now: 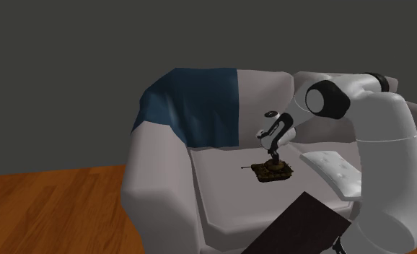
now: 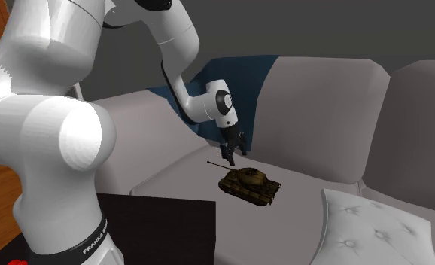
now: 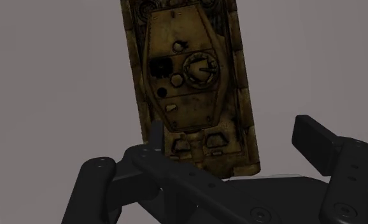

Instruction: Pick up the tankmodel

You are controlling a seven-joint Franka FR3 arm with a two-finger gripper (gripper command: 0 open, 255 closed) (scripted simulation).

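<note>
tool [image 2: 230,157] wide, above tankmodel [image 2: 250,184] | wrist view: turret hatches [image 3: 198,69] (top-down)

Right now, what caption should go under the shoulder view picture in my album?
Black gripper poised over a small brown-green tank model on a pale sofa draped with a blue blanket.

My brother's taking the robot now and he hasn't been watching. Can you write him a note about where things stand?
Claw: open, holding nothing, hanging just above the tank.
Tank: upright on the sofa seat, not far from a white pillow.
Done: the claw is close over the tank; no grasp yet.
Left: lower, close on the tank, lift it.
</note>
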